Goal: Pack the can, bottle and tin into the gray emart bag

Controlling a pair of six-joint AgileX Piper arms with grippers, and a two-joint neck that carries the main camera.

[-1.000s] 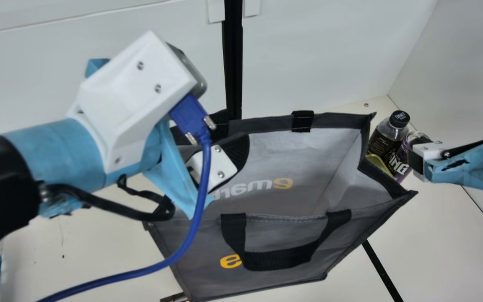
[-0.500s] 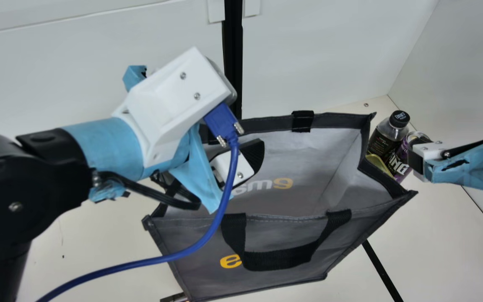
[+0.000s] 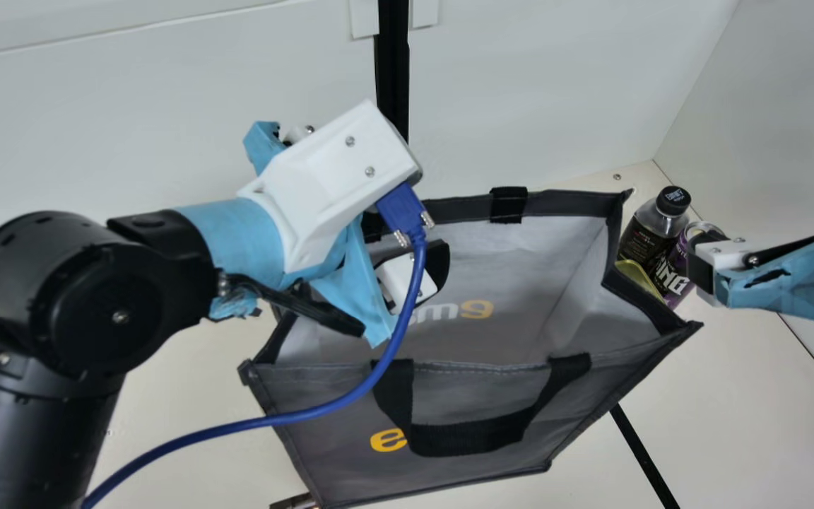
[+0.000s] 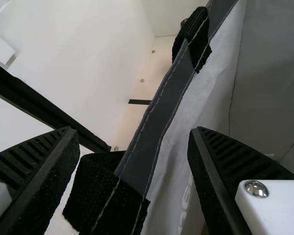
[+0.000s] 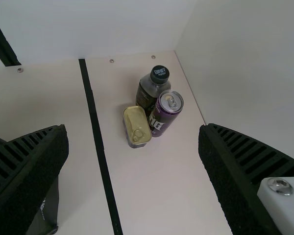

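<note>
None packed: can (image 3: 675, 277), bottle (image 3: 649, 230) and tin (image 3: 636, 273) sit at center right on the counter (image 3: 746, 403), outside the gray emart bag (image 3: 478, 396); left tool (image 4: 132, 131) and right tool (image 5: 133, 128) spread empty fingers.

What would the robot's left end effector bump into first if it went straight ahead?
Probably the gray bag: its rim runs between the open fingers of the left end effector, though the depth is unclear.

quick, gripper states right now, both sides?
Left gripper: open, fingers on either side of the bag's rim, not clamped.
Right gripper: open, holding nothing; can, bottle and tin stand on the table.
</note>
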